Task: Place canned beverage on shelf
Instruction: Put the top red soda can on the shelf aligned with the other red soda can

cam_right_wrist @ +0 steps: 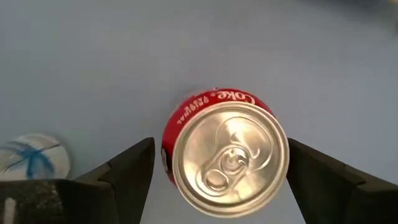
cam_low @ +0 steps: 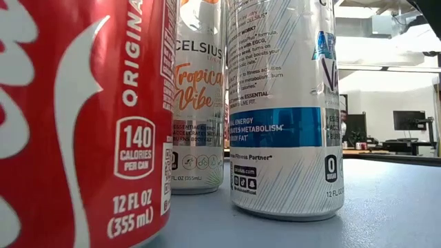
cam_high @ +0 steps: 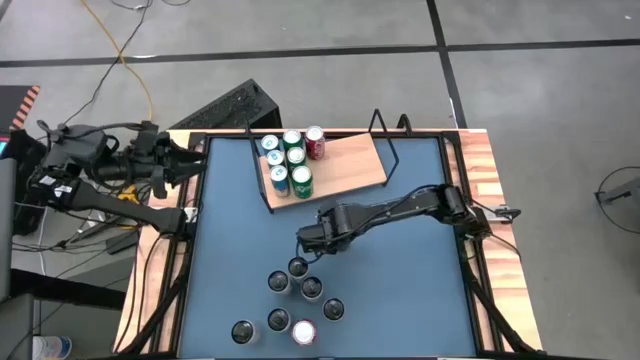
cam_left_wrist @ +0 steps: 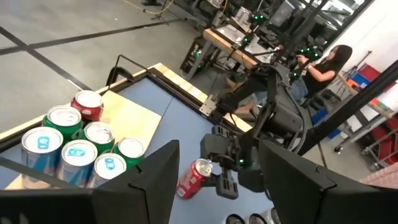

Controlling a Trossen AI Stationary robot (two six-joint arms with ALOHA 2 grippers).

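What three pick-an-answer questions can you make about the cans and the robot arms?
1. Where is the Coke can?
A) on the shelf
B) between the right gripper's fingers
C) on the floor

2. How many red cans stand on the shelf?
A) one
B) three
C) five

3. How are the left gripper's fingers?
A) squeezing a green can
B) open and empty
C) squeezing a blue can

Answers: 1 B, it stands between the open fingers, on the blue table; 2 A, only one red can stands there; 3 B, nothing sits between them.
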